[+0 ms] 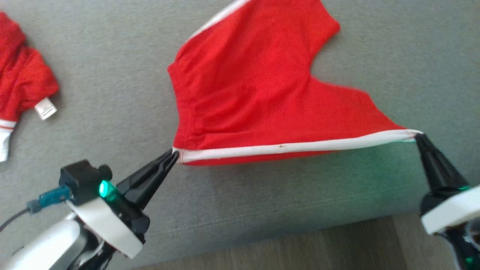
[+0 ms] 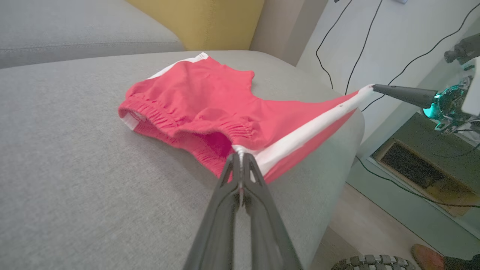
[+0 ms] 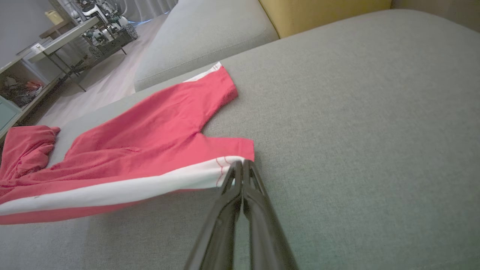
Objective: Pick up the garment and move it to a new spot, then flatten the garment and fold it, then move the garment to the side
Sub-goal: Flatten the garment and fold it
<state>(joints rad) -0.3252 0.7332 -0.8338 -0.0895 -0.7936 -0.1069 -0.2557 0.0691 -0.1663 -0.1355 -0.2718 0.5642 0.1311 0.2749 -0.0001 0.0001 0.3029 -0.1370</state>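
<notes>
The left gripper [image 1: 174, 153] is pinched shut on one corner of the red garment [image 1: 255, 93]. It holds the spot where the white stripe [image 1: 292, 147] meets the stretchy waist. In the left wrist view the two dark fingers [image 2: 225, 210] are pressed together, with a bit of white cloth squeezed between their tips.

The right gripper [image 1: 418, 137] is pinched shut too. It holds the other end of the same white stripe, at the bottom of one leg. In the right wrist view its tips bite the white edge, just beside some red stitching.

The garment looks like a pair of shorts. The stripe is pulled into a straight line between the two grippers. That side is lifted a little off the grey sofa [image 1: 112, 67], near the sofa's front edge, and there is a shadow under it. The rest of the garment lies on the sofa seat. The other leg lies flat, pointing toward the back of the sofa. The waist is bunched up and a bit open on the left side.

Another red cloth [image 1: 22, 78] lies crumpled on the sofa, far off to the left. A small white label [image 1: 45, 108] sticks out of it. It does not touch the garment.

A green light [image 1: 105, 188] glows on the left arm, just behind the fingers. A yellow cushion [image 2: 202, 22] stands at the back of the sofa. The wood floor [image 1: 300, 243] shows below the sofa's front edge. Black cables [image 2: 360, 45] hang down the pale wall beside the sofa.
</notes>
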